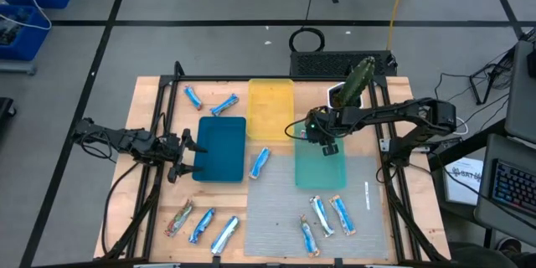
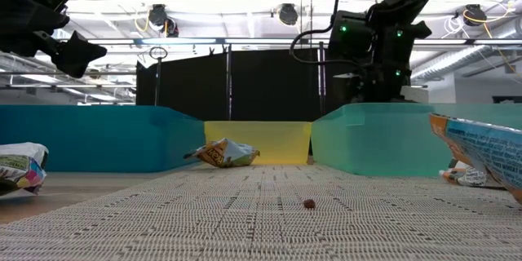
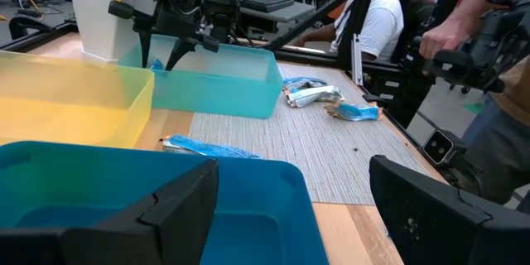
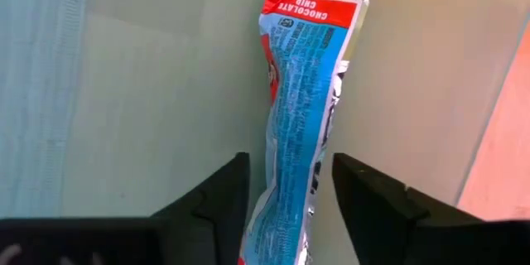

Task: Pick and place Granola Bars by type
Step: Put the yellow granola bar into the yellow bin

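Three trays mid-frame in the high view: blue tray (image 1: pixel 219 148) left, yellow tray (image 1: pixel 270 107) upper centre, teal tray (image 1: pixel 321 167) right. Above the teal tray's upper edge, right gripper (image 1: pixel 329 146), fingers open around a blue-and-white bar (image 4: pixel 300 124). Left of the blue tray, left gripper (image 1: pixel 186 156), fingers spread; other bars (image 1: pixel 322 217) lower right.

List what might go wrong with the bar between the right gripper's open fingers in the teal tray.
The right gripper has its fingers open around the chocolate chip granola bar, so the bar may swing or slip. It lies in the teal tray near the edge beside the yellow tray; dragged along, it might land in the wrong tray.
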Motion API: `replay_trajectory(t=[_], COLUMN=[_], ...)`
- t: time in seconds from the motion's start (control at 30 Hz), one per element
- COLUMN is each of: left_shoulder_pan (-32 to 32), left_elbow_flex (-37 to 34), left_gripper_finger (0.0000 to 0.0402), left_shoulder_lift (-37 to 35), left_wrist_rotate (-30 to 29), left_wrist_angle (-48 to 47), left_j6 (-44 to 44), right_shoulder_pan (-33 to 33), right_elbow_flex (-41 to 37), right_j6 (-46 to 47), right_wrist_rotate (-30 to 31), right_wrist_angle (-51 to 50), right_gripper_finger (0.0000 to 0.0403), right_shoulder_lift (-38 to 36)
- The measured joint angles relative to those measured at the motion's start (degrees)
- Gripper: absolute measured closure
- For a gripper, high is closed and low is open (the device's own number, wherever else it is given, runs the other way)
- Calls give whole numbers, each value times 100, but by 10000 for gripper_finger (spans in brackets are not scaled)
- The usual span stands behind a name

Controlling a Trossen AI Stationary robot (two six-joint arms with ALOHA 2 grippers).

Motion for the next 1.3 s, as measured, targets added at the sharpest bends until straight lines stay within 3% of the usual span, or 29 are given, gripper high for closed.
replay_trajectory(t=[0.53,0.83,0.97,1.3], left_shoulder_pan=[1,1,0,0], left_elbow_flex=[0,0,0,-2], left_gripper_finger=[91,91,91,91], left_shoulder_lift=[-1,-1,1,1], left_wrist_rotate=[0,0,0,0], left_wrist_angle=[2,1,2,4], left_j6=[-1,0,2,2], right_shoulder_pan=[31,386,569,1090], right_elbow_flex=[74,74,74,74], right_j6=[-30,-164,-153,741], right_wrist_rotate=[16,503,775,778], right_wrist_angle=[64,81,81,186], right_gripper_finger=[157,105,99,99], right_shoulder_lift=[-557,-1078,-1290,-2013])
